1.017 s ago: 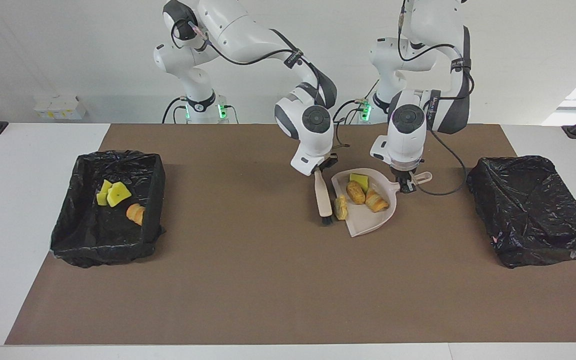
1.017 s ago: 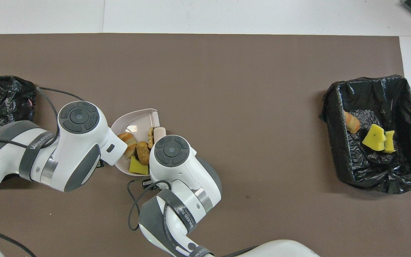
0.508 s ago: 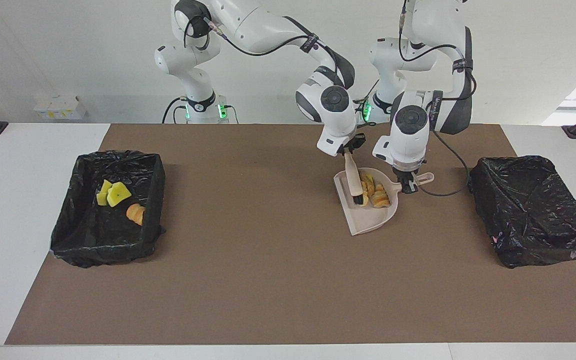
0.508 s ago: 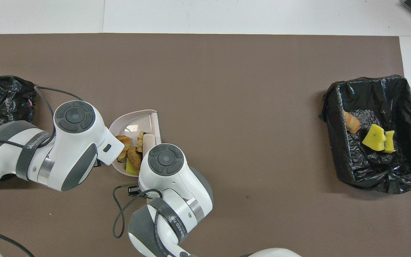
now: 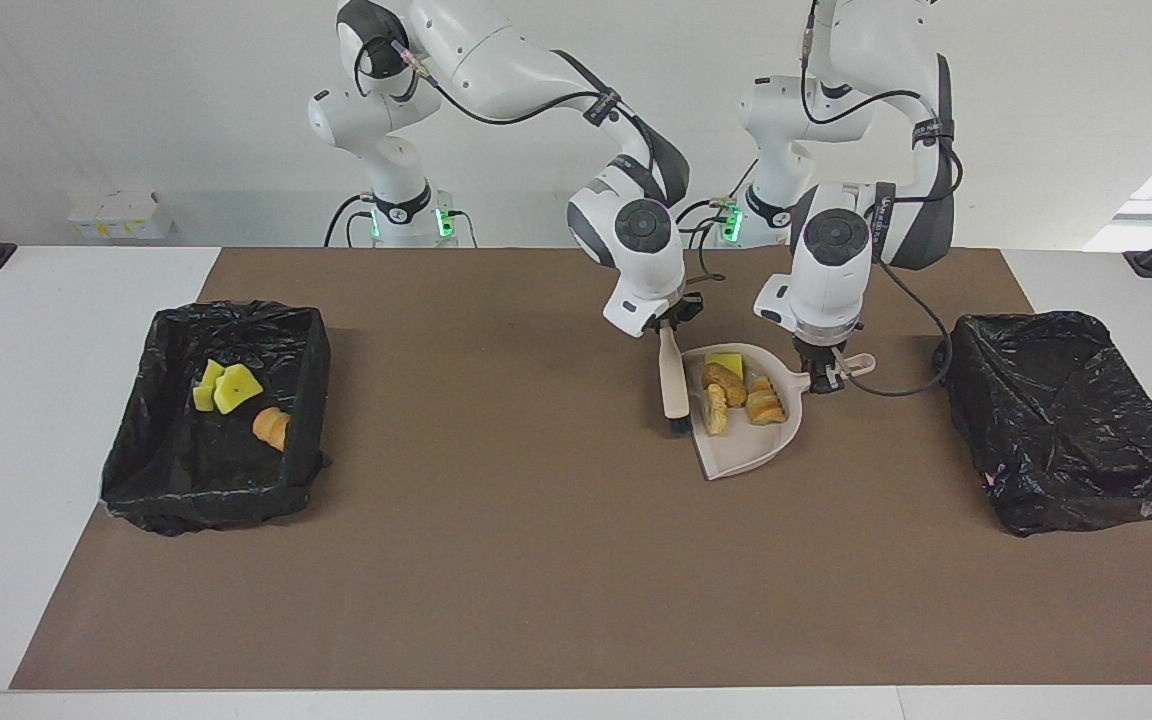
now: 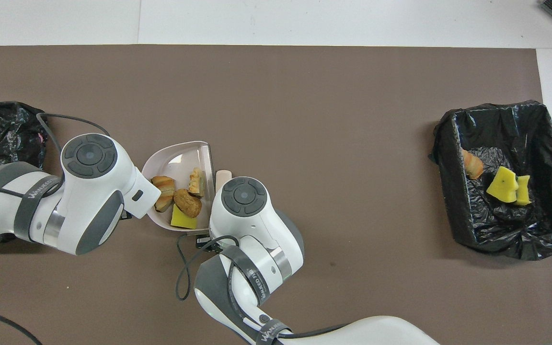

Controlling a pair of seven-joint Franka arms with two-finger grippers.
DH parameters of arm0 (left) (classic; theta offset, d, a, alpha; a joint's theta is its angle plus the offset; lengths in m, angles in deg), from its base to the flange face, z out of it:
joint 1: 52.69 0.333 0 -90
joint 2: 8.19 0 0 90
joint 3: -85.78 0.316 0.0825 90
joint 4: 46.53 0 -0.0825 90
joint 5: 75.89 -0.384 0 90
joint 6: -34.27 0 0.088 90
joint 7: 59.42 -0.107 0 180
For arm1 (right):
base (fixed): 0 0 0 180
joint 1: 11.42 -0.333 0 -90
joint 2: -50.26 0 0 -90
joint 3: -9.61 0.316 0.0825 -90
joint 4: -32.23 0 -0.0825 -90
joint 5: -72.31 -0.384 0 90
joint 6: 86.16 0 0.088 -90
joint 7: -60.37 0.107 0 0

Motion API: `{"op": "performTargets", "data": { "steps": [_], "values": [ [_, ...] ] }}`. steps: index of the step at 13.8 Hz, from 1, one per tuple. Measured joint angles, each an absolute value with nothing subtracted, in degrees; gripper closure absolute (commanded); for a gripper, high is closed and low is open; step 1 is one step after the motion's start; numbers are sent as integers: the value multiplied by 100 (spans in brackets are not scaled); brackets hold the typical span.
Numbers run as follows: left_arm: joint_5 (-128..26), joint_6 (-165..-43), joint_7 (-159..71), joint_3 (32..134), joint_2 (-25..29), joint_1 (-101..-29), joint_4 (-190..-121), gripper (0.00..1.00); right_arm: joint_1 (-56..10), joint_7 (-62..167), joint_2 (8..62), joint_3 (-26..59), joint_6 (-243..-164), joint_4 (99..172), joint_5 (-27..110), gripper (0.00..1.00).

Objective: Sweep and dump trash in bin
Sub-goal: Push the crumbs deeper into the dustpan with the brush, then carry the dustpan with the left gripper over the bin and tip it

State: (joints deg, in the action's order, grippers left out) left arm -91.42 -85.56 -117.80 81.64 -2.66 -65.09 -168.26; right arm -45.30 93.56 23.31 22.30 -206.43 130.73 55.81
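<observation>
The right gripper (image 5: pixel 673 325) holds a small brush (image 5: pixel 675 382) by the top of its pale handle, with the fingers closed on it, and the brush slants low away from the robots with its dark bristles down on the brown mat (image 5: pixel 496 560), just beside the open edge of the dustpan (image 5: pixel 744 452). The left gripper (image 5: pixel 823 375) is closed on the handle of the dustpan, which lies on the mat between the two arms, toward the left arm's end of the table. In the dustpan there are four pieces of trash: a yellow sponge piece (image 5: pixel 724 360) nearest to the robots, a brown bread lump (image 5: pixel 723 382) next to it, a striped pastry piece (image 5: pixel 764 404) toward the handle, and a pale yellow piece (image 5: pixel 714 410) close to the brush. From above, the same four pieces are seen together in the part of the pan nearer to the robots (the sponge (image 6: pixel 183 219) shows a green edge there), and the part farther from the robots is bare. A bin with a black bag (image 5: pixel 221 420) stands at the right arm's end of the table, and it contains two yellow sponge pieces (image 5: pixel 226 388) and one orange bread piece (image 5: pixel 272 427). A second bin with a black bag (image 5: pixel 1071 420) stands at the left arm's end, well apart from the dustpan, and I cannot see anything in it.
</observation>
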Motion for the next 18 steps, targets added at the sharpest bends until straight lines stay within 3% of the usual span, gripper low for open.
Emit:
{"op": "performTargets", "data": {
  "steps": [8,14,18],
  "values": [
    [-9142,-8734,-12415,8186,-338,-5985,-16521,100,-4531,10097,2721,2257,-19304,13036,6127,100],
    [-8974,-8551,-13776,8244,-739,-4730,-16091,100,-5377,10747,2851,2285,-19080,13120,6234,100],
    [-8888,-8417,-14882,8284,-758,-3642,-15504,100,-5459,10817,2848,2280,-19323,13314,6238,100]
  ]
}}
